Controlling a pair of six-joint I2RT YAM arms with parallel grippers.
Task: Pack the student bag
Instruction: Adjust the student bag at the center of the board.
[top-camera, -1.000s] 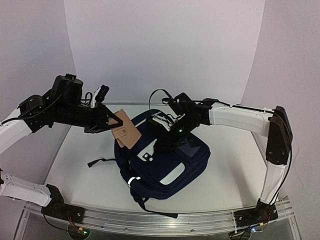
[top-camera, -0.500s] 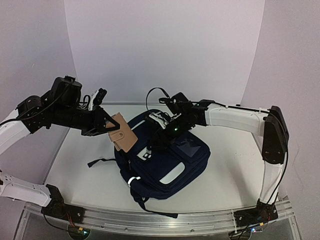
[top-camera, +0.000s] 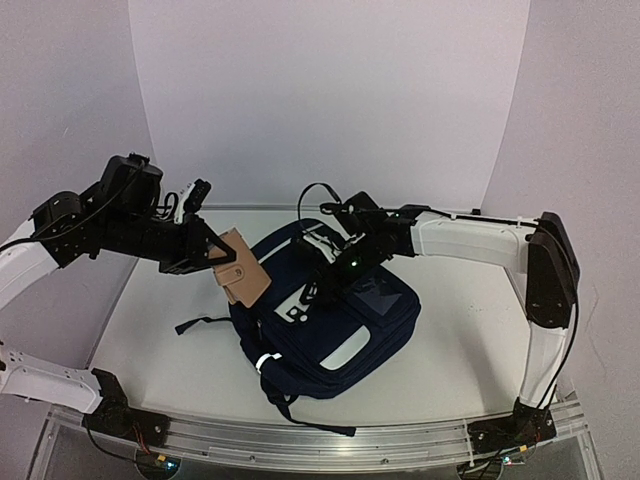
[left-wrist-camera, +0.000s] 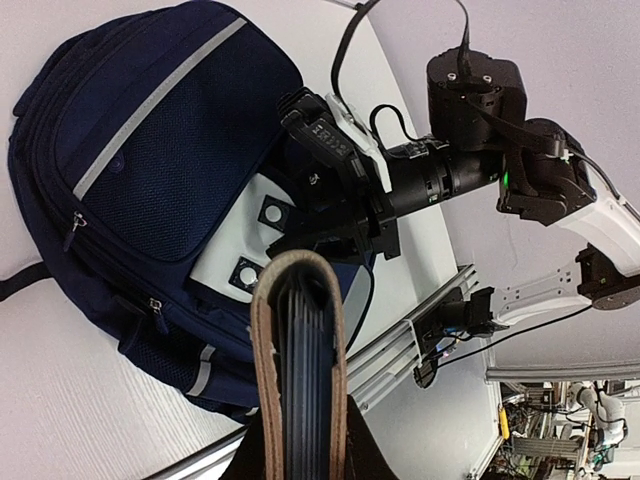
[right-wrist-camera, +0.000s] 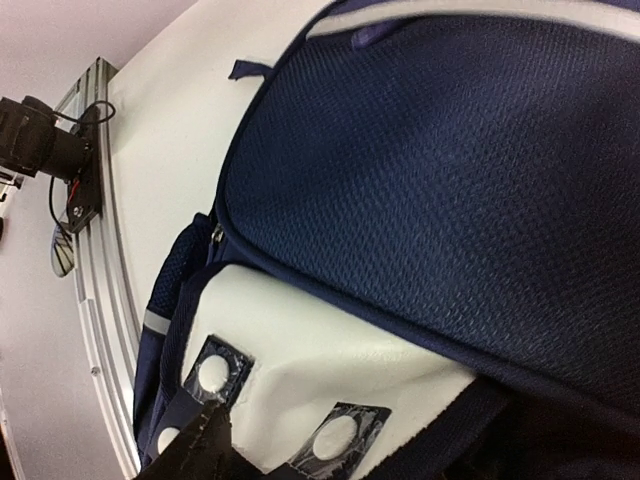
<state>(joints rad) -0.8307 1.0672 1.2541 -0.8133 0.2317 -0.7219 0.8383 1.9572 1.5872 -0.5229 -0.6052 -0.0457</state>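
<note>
The student bag (top-camera: 345, 325) lies flat mid-table, dark navy with a white patch (top-camera: 298, 296) near its top. A tan-covered notebook (top-camera: 243, 267) hangs in the air just left of the bag's top, with my left gripper (top-camera: 213, 252) shut on it. In the left wrist view the notebook (left-wrist-camera: 300, 350) shows edge-on between the fingers. My right gripper (top-camera: 324, 284) is down on the bag's top end, its jaws apart over the white patch (right-wrist-camera: 330, 350). One dark fingertip (right-wrist-camera: 195, 450) touches a snap tab there; the other fingertip is out of frame.
A black strap (top-camera: 197, 324) trails from the bag to the left over the white table (top-camera: 150, 350). An aluminium rail (top-camera: 330, 442) runs along the near edge. White backdrop walls close in the back and both sides.
The left arm has drawn the notebook slightly left and lower. The right gripper has shifted a little forward and left over the bag's white patch.
</note>
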